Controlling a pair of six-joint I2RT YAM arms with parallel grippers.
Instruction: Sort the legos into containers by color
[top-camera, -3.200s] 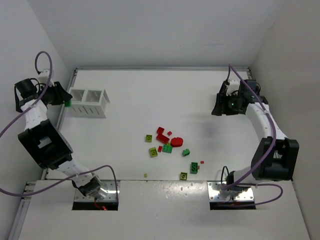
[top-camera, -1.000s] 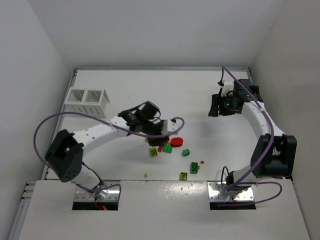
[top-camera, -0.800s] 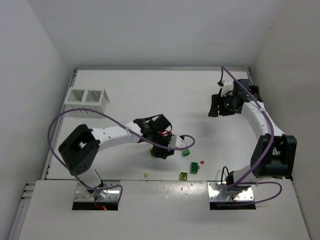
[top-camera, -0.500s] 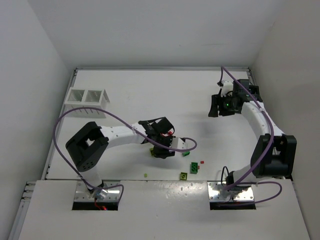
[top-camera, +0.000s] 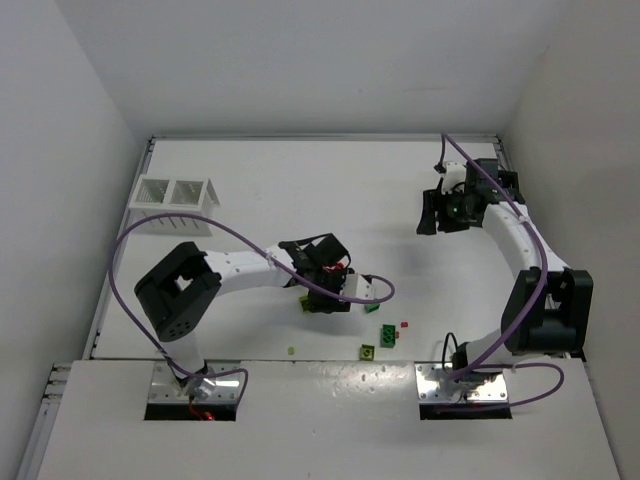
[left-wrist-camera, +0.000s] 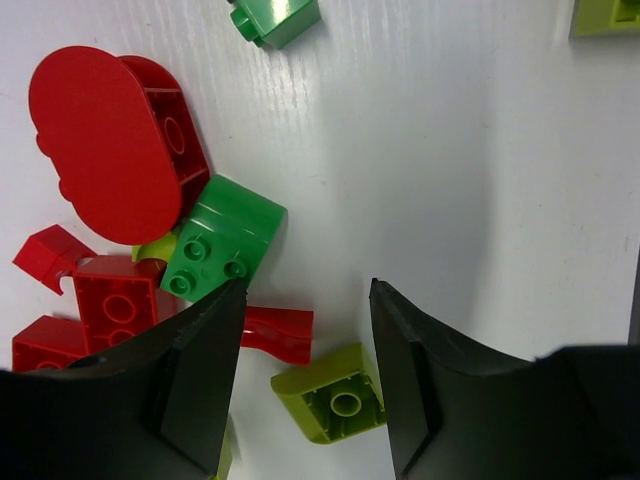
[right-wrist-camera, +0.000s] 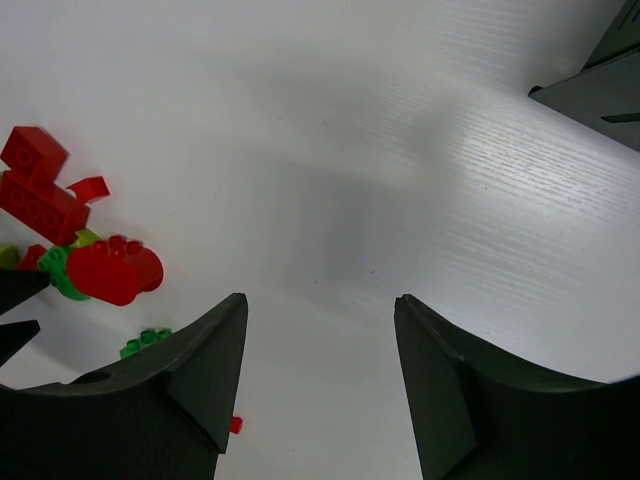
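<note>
Currently | left fingers (left-wrist-camera: 200, 390), right fingers (right-wrist-camera: 195, 385): parted, empty | red oval (left-wrist-camera: 95, 140): long axis toward left fingers

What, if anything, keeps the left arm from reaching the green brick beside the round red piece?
Little; it probably can. The left gripper hangs open, with the green brick uncovered just off one fingertip. The round red piece and a red brick crowd it, so closing may be tight.

The left arm (top-camera: 240, 275) and right arm (top-camera: 520, 240) are showing white shells, black joints and trailing purple cables (top-camera: 178, 221); the left claw (left-wrist-camera: 305, 290) and right claw (right-wrist-camera: 320, 300) are looking black.
</note>
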